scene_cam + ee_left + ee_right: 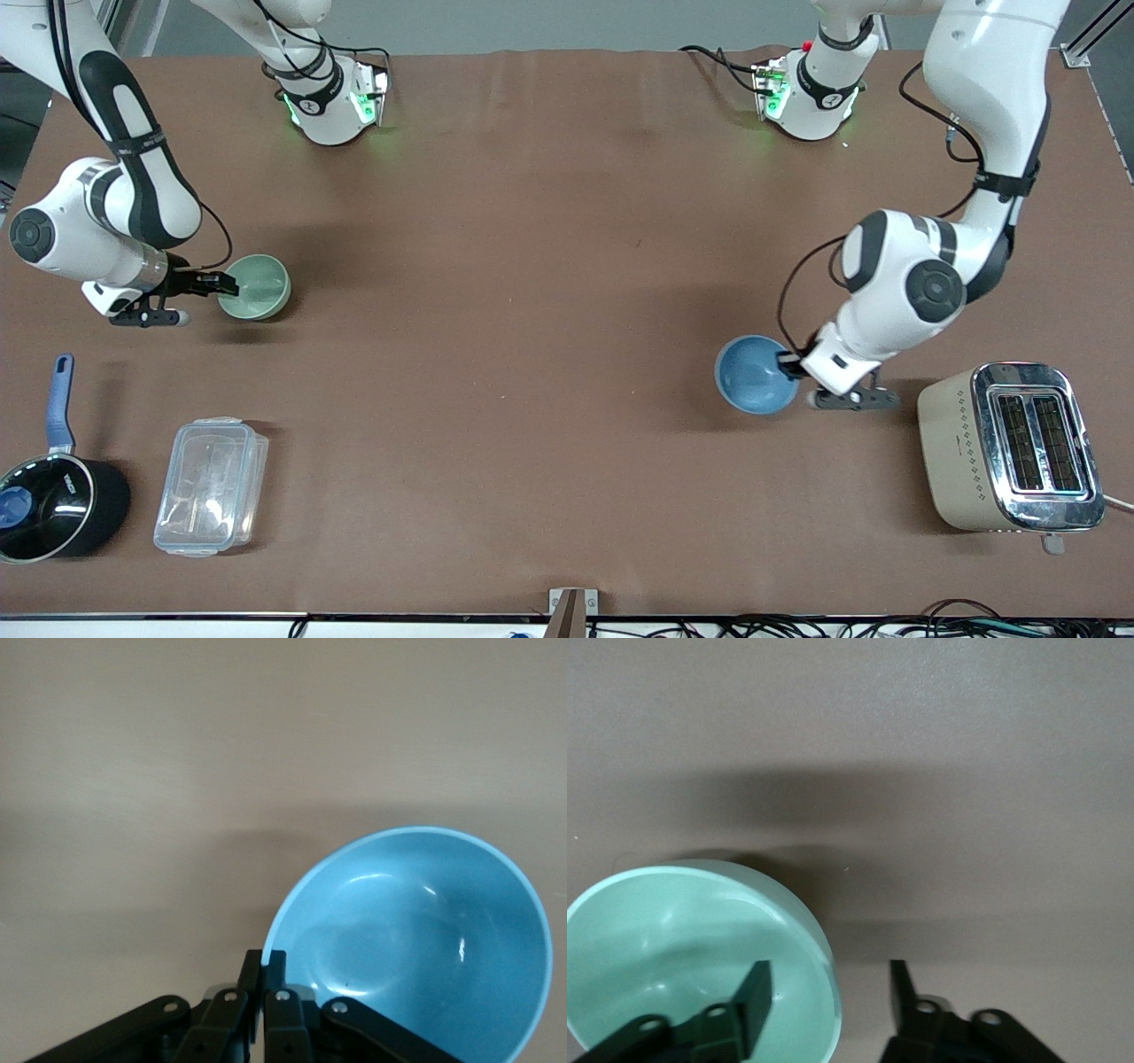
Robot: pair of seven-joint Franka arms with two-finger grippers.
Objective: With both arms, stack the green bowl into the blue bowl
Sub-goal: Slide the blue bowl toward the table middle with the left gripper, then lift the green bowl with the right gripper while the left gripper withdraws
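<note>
The blue bowl (753, 374) is toward the left arm's end of the table and looks tilted. My left gripper (788, 363) is shut on its rim, on the side toward the toaster. In the left wrist view the fingers (275, 961) pinch the edge of the blue bowl (425, 948). The green bowl (257, 285) sits on the table toward the right arm's end. My right gripper (226, 285) is open astride its rim. In the right wrist view, one finger of the right gripper (828, 979) is inside the green bowl (673, 948) and one is outside.
A beige toaster (1001, 447) stands beside the blue bowl, nearer the front camera. A black saucepan with a blue handle (53, 505) and a clear plastic container (211, 486) lie nearer the front camera than the green bowl. The brown table (532, 310) spans between the bowls.
</note>
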